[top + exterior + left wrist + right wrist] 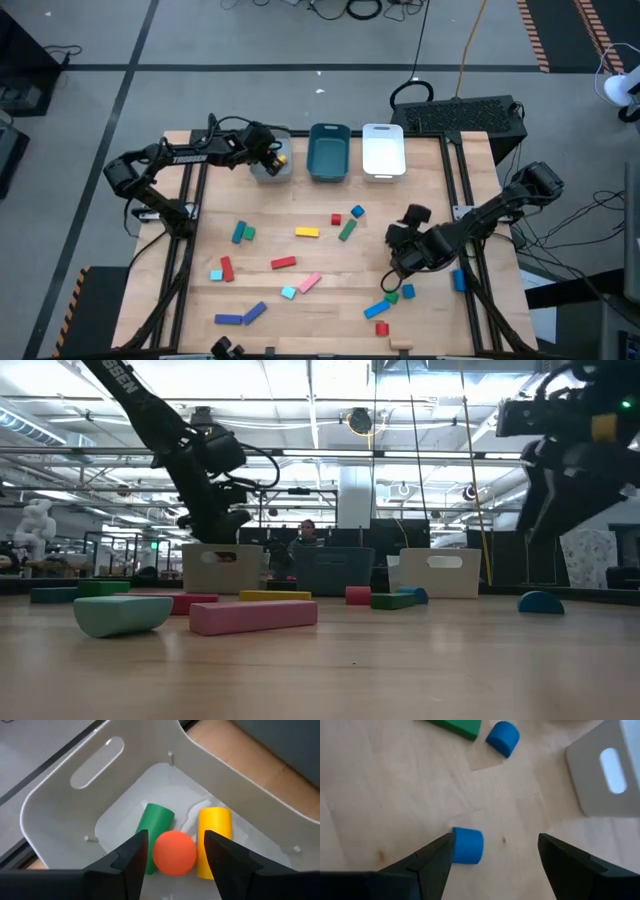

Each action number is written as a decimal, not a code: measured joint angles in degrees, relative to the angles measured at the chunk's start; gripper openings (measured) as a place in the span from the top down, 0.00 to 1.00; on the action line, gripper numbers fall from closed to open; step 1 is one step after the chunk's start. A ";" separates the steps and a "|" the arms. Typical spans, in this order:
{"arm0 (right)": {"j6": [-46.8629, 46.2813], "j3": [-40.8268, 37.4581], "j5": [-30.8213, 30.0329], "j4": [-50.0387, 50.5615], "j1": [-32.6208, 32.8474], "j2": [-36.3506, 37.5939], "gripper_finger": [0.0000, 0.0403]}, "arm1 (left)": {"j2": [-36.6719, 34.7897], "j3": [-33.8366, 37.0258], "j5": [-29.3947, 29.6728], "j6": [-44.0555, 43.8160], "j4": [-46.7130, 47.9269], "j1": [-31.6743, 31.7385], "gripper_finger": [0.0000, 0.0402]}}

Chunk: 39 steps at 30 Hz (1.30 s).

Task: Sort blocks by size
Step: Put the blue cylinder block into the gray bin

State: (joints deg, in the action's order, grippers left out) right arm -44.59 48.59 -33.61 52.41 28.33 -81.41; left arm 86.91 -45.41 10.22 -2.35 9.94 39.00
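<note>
My left gripper (175,834) hangs open over the grey tray (270,174) at the table's far left. An orange round block (174,852) lies between its fingers with a thin gap on each side. Beside it, a green cylinder (156,827) and a yellow cylinder (214,837) lie on the tray's floor. My right gripper (495,845) stands open above the table's right half (402,258). A small blue cylinder (468,845) lies on the wood just inside one of its fingers. More blocks lie loose across the table, among them a yellow bar (307,232) and a red bar (283,263).
A teal tray (329,150) and a white tray (383,150) stand at the far edge, right of the grey one. A green bar (347,230) and a blue piece (358,212) lie between the right gripper and the trays. Green, blue and red blocks (392,296) sit at near right.
</note>
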 joint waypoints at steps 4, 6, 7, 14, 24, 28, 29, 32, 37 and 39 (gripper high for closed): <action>1.94 1.09 -2.67 2.18 -1.05 0.00 0.32 | -0.02 -0.45 0.06 -0.19 -0.54 -0.50 0.51; 3.11 1.10 -3.61 2.83 -2.02 0.01 0.32 | -0.04 -0.83 0.08 -0.22 -0.54 -1.27 0.51; 3.28 1.10 -3.72 3.33 -2.57 0.00 0.32 | -0.11 -0.99 0.07 -0.22 -0.53 -1.72 0.51; 2.08 1.10 -2.70 6.91 -4.78 0.15 0.32 | -4.02 -1.14 0.56 0.11 0.08 -4.68 0.51; -11.15 1.10 10.83 12.04 -1.56 7.97 0.32 | -13.08 -1.14 0.80 -0.30 0.41 -9.12 0.51; -20.84 1.10 16.53 15.31 0.89 10.33 0.32 | -14.25 -1.14 0.78 -0.31 -0.76 -13.06 0.51; -23.13 1.10 18.29 16.48 1.58 10.52 0.32 | -14.33 -1.14 0.78 -0.30 -0.98 -14.05 0.51; -29.31 1.10 24.47 20.09 3.99 10.49 0.32 | -14.35 -1.14 0.78 -0.28 -2.98 -16.95 0.51; -36.95 1.10 28.44 21.49 8.73 10.09 0.32 | -14.23 -1.14 0.78 -0.27 -6.46 -21.13 0.51; -39.32 1.10 30.57 21.02 10.52 9.58 0.32 | -14.23 -1.14 0.76 -0.26 -7.42 -22.69 0.51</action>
State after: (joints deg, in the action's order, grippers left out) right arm -83.91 49.69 -3.04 73.43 38.85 -71.83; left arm 72.69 -46.54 10.98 -2.61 2.52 16.31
